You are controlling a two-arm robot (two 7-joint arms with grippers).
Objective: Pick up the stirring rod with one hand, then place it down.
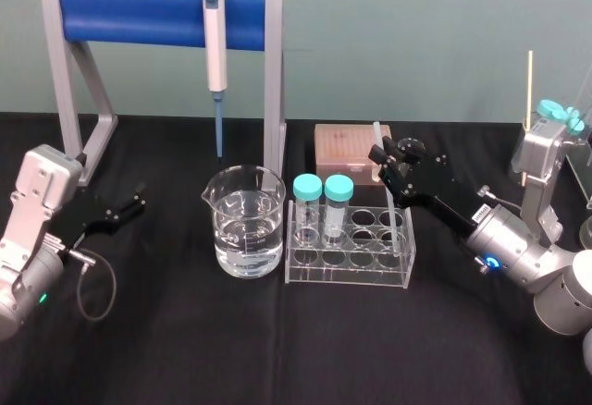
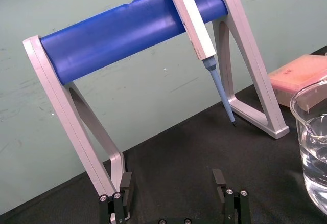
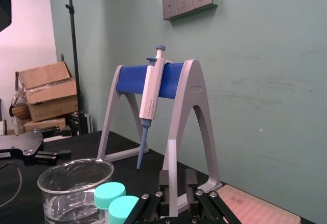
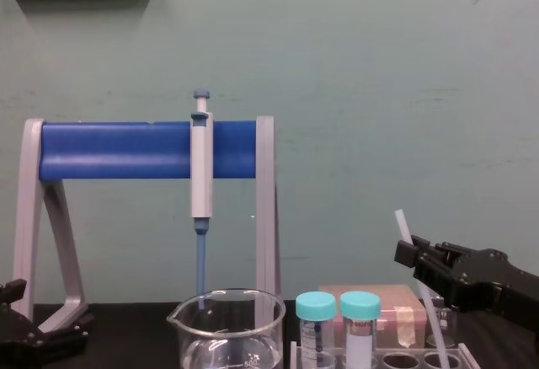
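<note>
The stirring rod (image 1: 398,220) stands tilted in the tube rack's (image 1: 347,273) back right hole, at the right tool's (image 1: 389,153) fingertips. That tool is spread, not gripping. The left tool (image 1: 139,198) hangs released, well left of the rack.

The left end effector (image 1: 139,199) is matte black, with two angular, jointed fingers (image 2: 219,183). Small silver screws (image 2: 103,197) dot its knuckles. Behind it sits a boxy silver-grey wrist housing (image 1: 42,178). A thin grey cable (image 1: 112,287) loops out from a metal plug, and the rounded grey forearm carries a small green light (image 1: 42,299). The right end effector (image 1: 384,166) is of the same black, angular make, with a white label (image 1: 481,213) near its base. Its wrist is a silver cylinder (image 1: 504,243) with a blue lit ring (image 1: 491,262), joined to pale grey rounded links (image 1: 564,299).
</note>
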